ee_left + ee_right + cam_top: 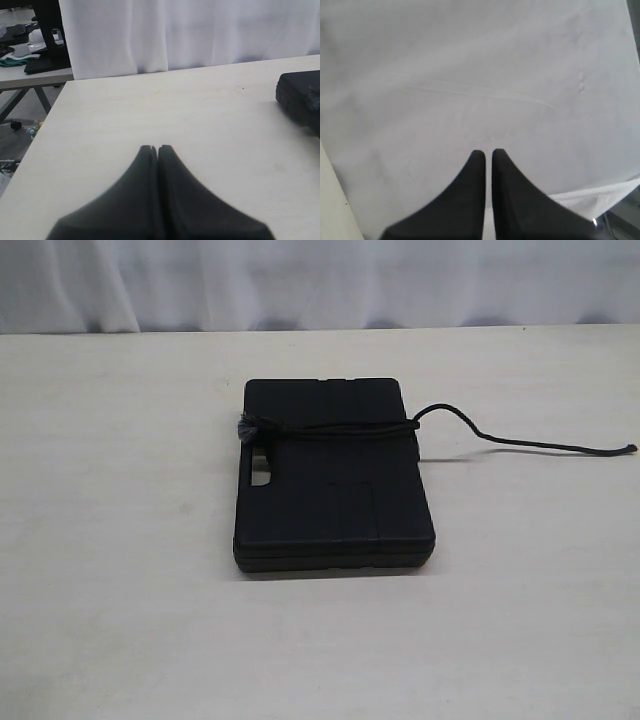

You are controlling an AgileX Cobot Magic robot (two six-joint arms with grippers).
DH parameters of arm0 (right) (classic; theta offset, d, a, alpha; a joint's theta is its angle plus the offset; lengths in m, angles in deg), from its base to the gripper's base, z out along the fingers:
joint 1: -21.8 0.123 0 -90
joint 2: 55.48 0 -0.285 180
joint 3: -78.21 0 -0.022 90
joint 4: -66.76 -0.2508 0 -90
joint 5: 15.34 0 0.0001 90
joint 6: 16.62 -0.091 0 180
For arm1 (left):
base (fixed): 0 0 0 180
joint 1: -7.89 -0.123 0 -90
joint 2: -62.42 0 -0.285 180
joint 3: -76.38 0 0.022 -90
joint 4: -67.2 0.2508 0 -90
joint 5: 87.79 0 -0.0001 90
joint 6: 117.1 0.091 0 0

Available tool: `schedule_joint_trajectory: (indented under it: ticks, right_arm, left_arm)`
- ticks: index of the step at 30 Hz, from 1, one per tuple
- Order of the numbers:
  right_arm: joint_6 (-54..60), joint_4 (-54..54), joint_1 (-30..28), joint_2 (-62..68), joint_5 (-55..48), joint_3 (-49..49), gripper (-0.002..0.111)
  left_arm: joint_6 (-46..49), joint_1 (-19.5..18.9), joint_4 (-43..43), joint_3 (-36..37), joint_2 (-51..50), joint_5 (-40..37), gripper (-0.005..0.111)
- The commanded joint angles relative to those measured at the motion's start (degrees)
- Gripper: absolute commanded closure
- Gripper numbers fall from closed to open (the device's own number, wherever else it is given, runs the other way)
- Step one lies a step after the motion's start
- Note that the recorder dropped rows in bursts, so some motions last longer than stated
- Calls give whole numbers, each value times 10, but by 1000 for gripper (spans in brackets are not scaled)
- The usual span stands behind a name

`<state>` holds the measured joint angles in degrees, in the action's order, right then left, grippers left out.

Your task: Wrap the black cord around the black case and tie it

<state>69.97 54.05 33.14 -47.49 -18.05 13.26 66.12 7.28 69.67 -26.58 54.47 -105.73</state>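
The fingers (pixel 142 175) of the left gripper (pixel 158 149) are pressed flat together over the bare table (pixel 150 100) and hold nothing. The right gripper (pixel 487 152) has only a slit between its fingers, also with nothing in it, and points at the white curtain (pixel 470 75).

The black case (pixel 330 480) lies flat mid-table, and neither gripper is near it. The black cord (pixel 340 427) crosses its far half, bunched into a fuzzy knot (pixel 248 428) at the edge just above the handle cutout (pixel 262 477). A loose tail (pixel 540 445) trails off the opposite side onto the table.

The case looks rigid and fairly light, so it would likely slide if tugged. The cord looks limp and grippy. I would pinch the tail close to where it leaves the case and steady the case by an edge.
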Motion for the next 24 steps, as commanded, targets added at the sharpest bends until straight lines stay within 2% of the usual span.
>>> schedule_joint_trajectory:
  ticks: [1,4,10,17,22,24]
  right_arm:
    - [-127,85,1,-2,124,-60,104]
    - [-207,127,1,-2,159,-92,104]
    - [-384,127,1,-2,209,-123,104]
    - [-631,127,1,-2,114,-123,104]
    - [-787,227,1,-2,27,-123,104]
    - [-807,233,1,-2,7,-123,104]
  left_arm:
    - [2,0,0,2,2,5,107]
    - [2,0,0,2,2,5,107]
    - [2,0,0,2,2,5,107]
    - [2,0,0,2,2,5,107]
    - [2,0,0,2,2,5,107]
    - [2,0,0,2,2,5,107]
